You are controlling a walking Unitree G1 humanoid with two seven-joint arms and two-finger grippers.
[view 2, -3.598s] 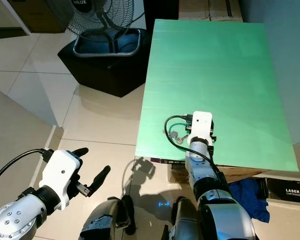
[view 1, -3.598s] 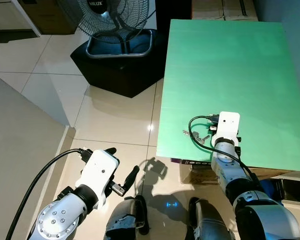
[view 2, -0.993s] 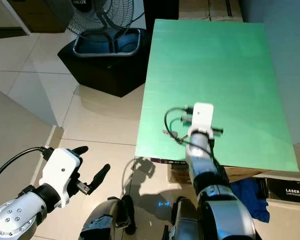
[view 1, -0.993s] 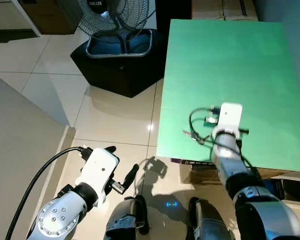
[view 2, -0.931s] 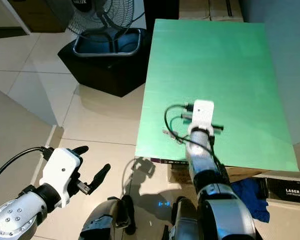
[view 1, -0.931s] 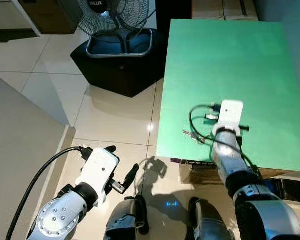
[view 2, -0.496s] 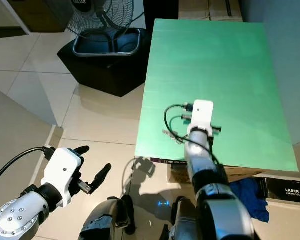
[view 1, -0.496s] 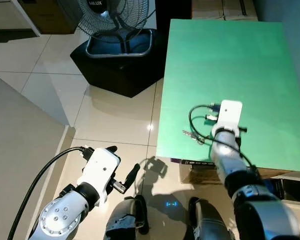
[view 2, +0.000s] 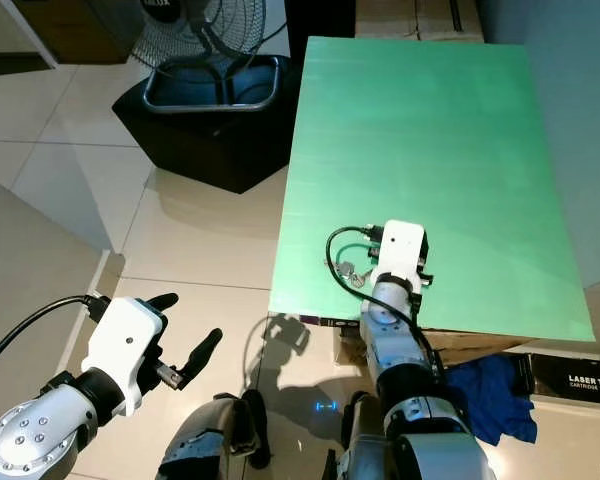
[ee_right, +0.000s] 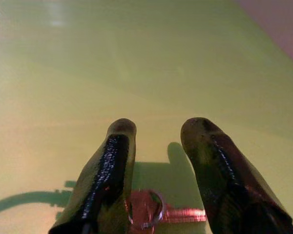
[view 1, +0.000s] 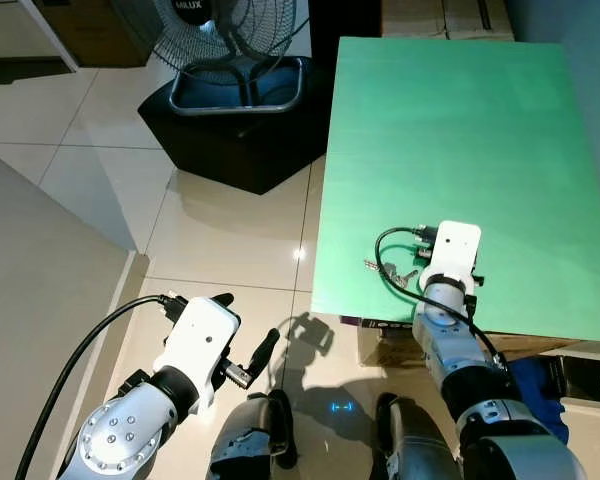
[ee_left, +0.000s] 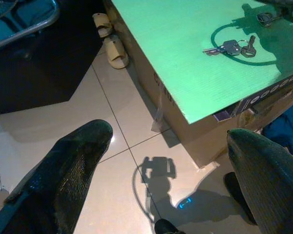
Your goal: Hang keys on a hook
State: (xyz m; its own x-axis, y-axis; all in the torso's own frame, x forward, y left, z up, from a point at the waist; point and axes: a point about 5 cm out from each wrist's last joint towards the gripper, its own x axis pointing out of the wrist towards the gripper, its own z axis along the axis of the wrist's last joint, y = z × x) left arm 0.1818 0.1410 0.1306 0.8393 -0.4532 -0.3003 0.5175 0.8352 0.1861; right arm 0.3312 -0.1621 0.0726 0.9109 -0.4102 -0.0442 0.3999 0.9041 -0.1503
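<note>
Right now my right pincer (ee_right: 156,146) sits low over the green bench (view 1: 460,130), fingers parted a moderate way with nothing between them. The keys (view 1: 392,272) lie flat near the bench's front edge, just to the left of that wrist. In the right wrist view the ring and one key (ee_right: 151,210) show back between the finger bases, behind the tips, not ahead of them. So I judge the bunch is short of the tips and off to the left; I would have to draw back and shift left before closing. The bunch runs roughly crosswise to the fingers, blades pointing left. My left pincer (ee_left: 166,165) hangs spread wide over the tiled floor (view 1: 230,230), well apart from the bench, so the right arm is plainly nearer. I can make out no hook.
</note>
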